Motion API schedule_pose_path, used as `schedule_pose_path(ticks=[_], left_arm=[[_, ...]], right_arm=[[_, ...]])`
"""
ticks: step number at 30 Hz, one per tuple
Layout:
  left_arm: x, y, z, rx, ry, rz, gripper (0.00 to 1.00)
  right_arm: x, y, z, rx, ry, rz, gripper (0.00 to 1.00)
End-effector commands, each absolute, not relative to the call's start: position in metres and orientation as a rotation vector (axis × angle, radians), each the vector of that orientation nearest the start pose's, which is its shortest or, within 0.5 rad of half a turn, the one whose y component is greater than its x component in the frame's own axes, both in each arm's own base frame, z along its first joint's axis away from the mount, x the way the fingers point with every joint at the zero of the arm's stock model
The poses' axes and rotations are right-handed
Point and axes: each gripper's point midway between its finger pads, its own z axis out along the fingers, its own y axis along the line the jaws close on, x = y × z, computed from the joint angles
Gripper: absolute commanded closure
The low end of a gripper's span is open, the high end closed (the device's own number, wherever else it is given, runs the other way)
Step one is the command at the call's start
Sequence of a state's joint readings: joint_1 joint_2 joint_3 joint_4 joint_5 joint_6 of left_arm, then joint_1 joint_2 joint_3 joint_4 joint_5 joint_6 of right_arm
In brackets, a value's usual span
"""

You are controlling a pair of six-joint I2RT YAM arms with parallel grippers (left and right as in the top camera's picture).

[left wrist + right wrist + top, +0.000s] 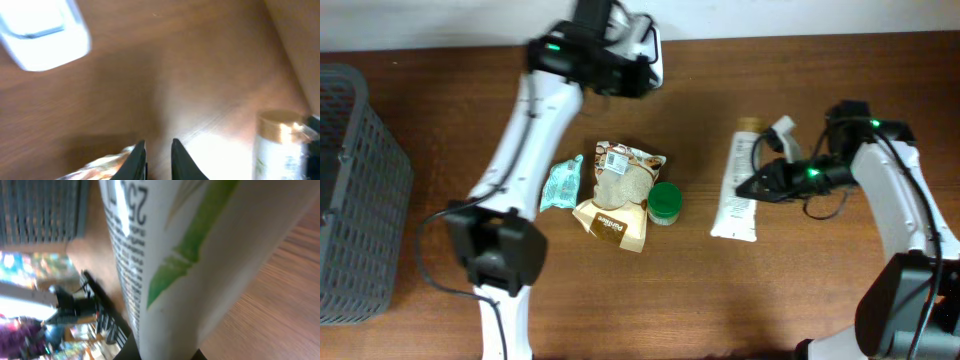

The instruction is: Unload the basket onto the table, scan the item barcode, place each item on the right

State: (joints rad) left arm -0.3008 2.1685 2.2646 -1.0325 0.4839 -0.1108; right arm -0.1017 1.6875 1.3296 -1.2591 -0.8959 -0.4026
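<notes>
A white tube (734, 195) with a gold cap and green print is held up over the table's right. My right gripper (757, 186) is shut on its side. In the right wrist view the tube (200, 255) fills the frame, and the gripper (161, 354) clamps it at the bottom edge. A white scanner (646, 45) sits at the back edge. My left gripper (642, 80) hovers just in front of it, off the table. In the left wrist view the scanner (42, 35) is at the upper left. The left gripper (159, 146) there has a narrow gap and holds nothing.
A snack bag (620, 195), a green-lidded jar (665, 203) and a teal packet (561, 185) lie mid-table. A grey basket (355, 190) stands at the left edge. The tube's gold cap (280, 125) and the bag's corner (100, 167) show in the left wrist view.
</notes>
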Motion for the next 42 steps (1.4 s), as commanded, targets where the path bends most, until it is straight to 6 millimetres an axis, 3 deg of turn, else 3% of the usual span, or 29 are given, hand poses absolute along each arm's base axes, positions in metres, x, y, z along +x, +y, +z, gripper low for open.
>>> schedule_pose_path(ticks=[1,3,5,8,9,11,12,14,16,17,18,22,24,26,29,32,35,42], left_arm=[[0.505,-0.140,0.259,0.278,2.488,-0.420,0.79],[0.501,-0.097,0.252,0.171,2.550,-0.358,0.63],[0.496,-0.056,0.245,0.058,2.602,-0.331,0.55],[0.493,-0.036,0.242,0.003,2.625,-0.319,0.46],[0.491,-0.033,0.241,-0.006,2.632,-0.316,0.39],[0.490,-0.033,0.240,-0.008,2.638,-0.313,0.22],[0.487,-0.033,0.239,-0.008,2.652,-0.311,0.01],[0.485,-0.033,0.237,-0.011,2.664,-0.307,0.01],[0.485,-0.033,0.237,-0.011,2.664,-0.307,0.01],[0.485,-0.033,0.237,-0.011,2.664,-0.307,0.01],[0.485,-0.033,0.237,-0.011,2.664,-0.307,0.01],[0.485,-0.033,0.237,-0.011,2.664,-0.307,0.01],[0.485,-0.033,0.237,-0.011,2.664,-0.307,0.01],[0.485,-0.033,0.237,-0.011,2.664,-0.307,0.01],[0.485,-0.033,0.237,-0.011,2.664,-0.307,0.01],[0.485,-0.033,0.237,-0.011,2.664,-0.307,0.01],[0.485,-0.033,0.237,-0.011,2.664,-0.307,0.01],[0.485,-0.033,0.237,-0.011,2.664,-0.307,0.01]], right_arm=[[0.303,0.163,0.220,-0.697,2.397,1.380,0.96],[0.296,0.188,0.235,-0.809,2.362,1.394,0.96],[0.287,0.213,0.258,-0.894,2.329,1.414,0.96],[0.277,0.229,0.284,-0.981,2.266,1.426,0.96],[0.274,0.235,0.290,-1.009,2.246,1.431,0.96],[0.264,0.246,0.302,-1.036,2.193,1.514,0.96],[0.264,0.247,0.301,-1.025,2.212,1.513,0.96],[0.304,0.234,0.282,-0.799,2.435,1.213,0.96],[0.341,0.222,0.294,-0.741,2.441,0.958,0.96],[0.385,0.208,0.297,-0.692,2.435,0.687,0.96],[0.414,0.198,0.293,-0.654,2.426,0.480,0.96],[0.518,0.178,0.271,-0.566,2.235,-0.215,0.96],[0.565,0.186,0.255,-0.655,2.087,-0.448,0.96],[0.605,0.196,0.219,-0.775,1.970,-0.636,0.96],[0.623,0.201,0.193,-0.874,1.902,-0.765,0.96],[0.641,0.193,0.167,-0.921,1.847,-0.949,0.96],[0.645,0.194,0.141,-0.978,1.847,-0.981,0.96],[0.645,0.195,0.133,-0.991,1.854,-0.981,0.96]])
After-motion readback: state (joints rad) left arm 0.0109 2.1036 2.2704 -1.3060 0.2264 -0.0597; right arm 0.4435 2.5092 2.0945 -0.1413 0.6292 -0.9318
